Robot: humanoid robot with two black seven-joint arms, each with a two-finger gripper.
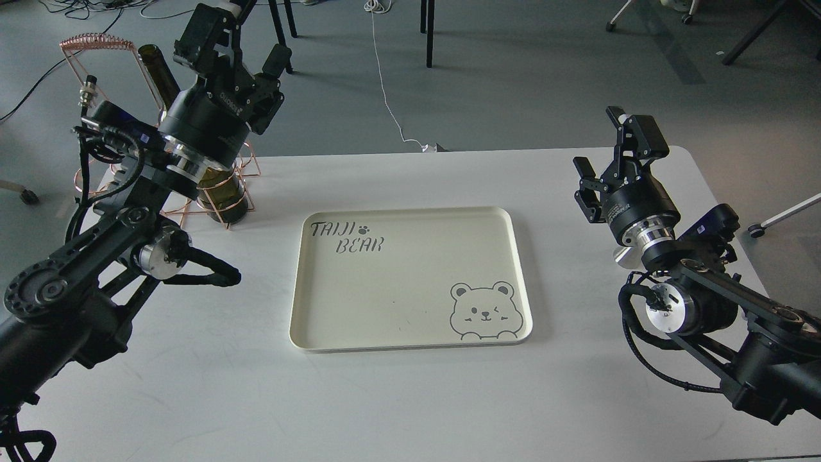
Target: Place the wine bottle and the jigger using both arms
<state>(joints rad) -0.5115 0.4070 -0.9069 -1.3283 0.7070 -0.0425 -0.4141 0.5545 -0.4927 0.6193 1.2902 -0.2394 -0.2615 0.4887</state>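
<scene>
The wine bottle (226,196) stands in a copper wire rack (96,45) at the table's back left. Only its neck and its base show, because my left arm is in front of it. My left gripper (247,38) is open and empty, up by the bottle's neck and just right of it. My right gripper (603,144) is open and empty above the table's right side. A small shiny silver piece (621,255) shows on the table beside my right wrist. It looks like the jigger, mostly hidden by the arm.
A cream tray (523,276) with a bear print lies empty at the middle of the white table (192,372). The rack has several empty rings. Chair legs and a white cable are on the floor behind the table.
</scene>
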